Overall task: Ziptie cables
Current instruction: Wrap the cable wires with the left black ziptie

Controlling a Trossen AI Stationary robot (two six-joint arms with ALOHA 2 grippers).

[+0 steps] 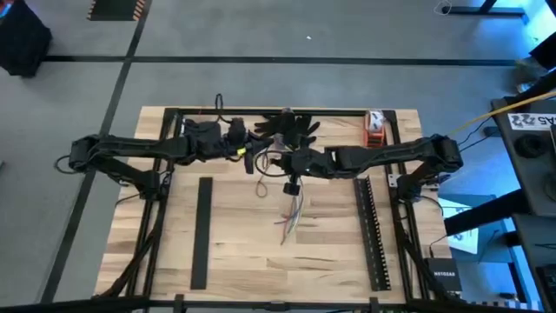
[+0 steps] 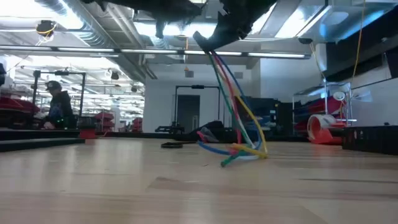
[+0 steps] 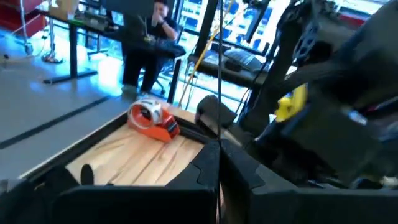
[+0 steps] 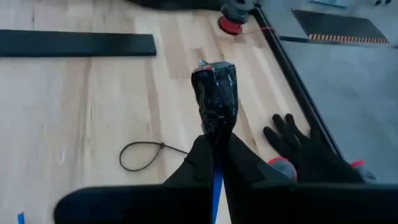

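Cables [image 2: 239,118] hang pinched in right jaws [image 1: 293,184]; left jaws' [image 1: 248,156] state unclear.

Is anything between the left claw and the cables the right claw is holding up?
Nothing visible blocks it. The right claw is shut on the cables, lifting one end off the table. The left claw hovers close beside it, with open air between them.

Around my pale wooden tabletop [image 1: 243,252] lies a grey floor [image 1: 261,35] crossed by dark tape lines [image 1: 304,60]. Beyond the far edge I see a big open hall, with long ceiling lights [image 2: 205,55], ducts overhead, and a dark doorway [image 2: 186,106] in a white wall. A person [image 2: 59,102] sits off to one side; another [image 3: 155,31] works at a desk [image 3: 93,25].
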